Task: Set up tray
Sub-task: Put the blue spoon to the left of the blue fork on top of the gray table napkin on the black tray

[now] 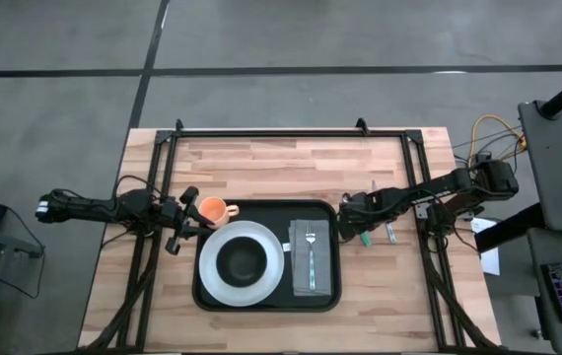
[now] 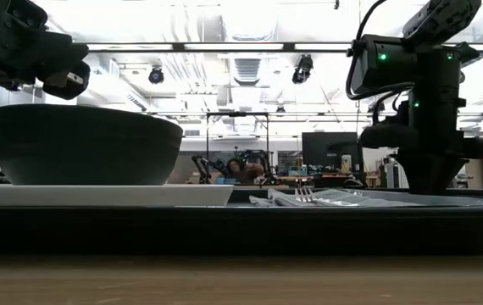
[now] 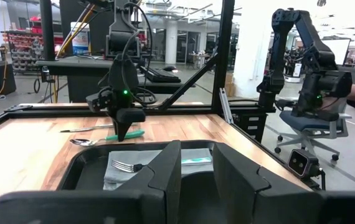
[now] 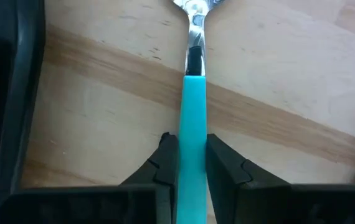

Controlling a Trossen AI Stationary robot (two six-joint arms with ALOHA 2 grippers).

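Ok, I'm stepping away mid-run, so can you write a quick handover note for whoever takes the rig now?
Right pincer: shut on the teal-handled spoon, lying on the table right of the tray.
Left pincer: by the orange cup at the tray's back-left corner; grip unclear.
Done: white plate with black bowl, grey napkin with fork on the tray.
Left: spoon and a second utensil beside it.

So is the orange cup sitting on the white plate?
No, the orange cup stands in the corner of the tray, beside the white plate, which holds a dark bowl instead.
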